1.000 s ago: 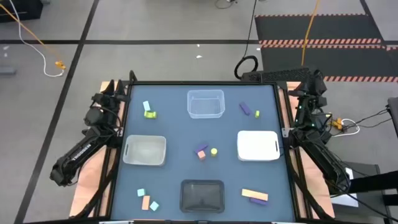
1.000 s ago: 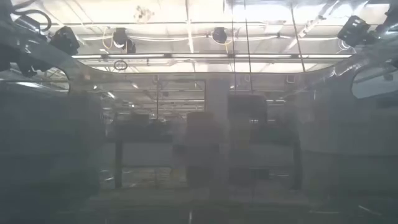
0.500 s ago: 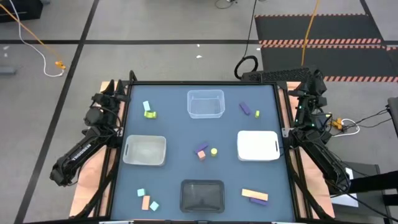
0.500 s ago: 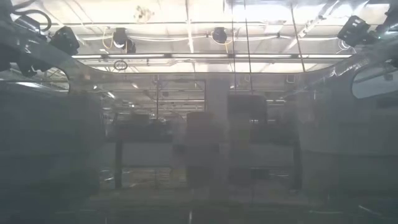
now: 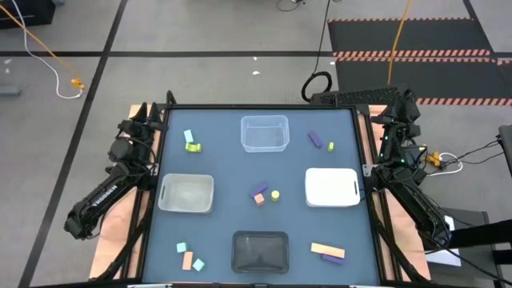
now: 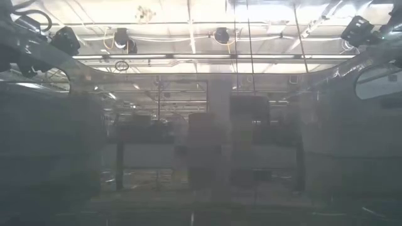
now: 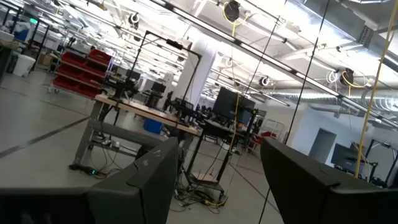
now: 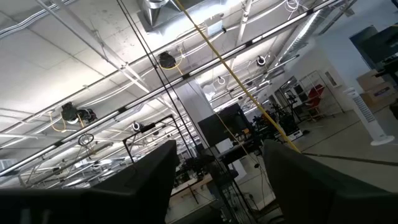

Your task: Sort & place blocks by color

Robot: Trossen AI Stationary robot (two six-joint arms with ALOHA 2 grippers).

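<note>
High: left gripper (image 5: 142, 112) parked at the table's (image 5: 224, 172) far-left corner, right gripper (image 5: 402, 104) at the far-right corner, both off the blocks. Blocks lie loose in five spots: cyan block (image 5: 189, 137) far left, purple bar (image 5: 315, 139) far right, purple block (image 5: 258, 192) center, orange block (image 5: 187, 261) near left, orange bar (image 5: 327, 250) near right. All four trays hold nothing.
Low: hazy, no blocks seen.
Left wrist: fingers (image 7: 146, 180) apart, nothing between.
Right wrist: fingers (image 8: 149, 177) apart, nothing between.
</note>
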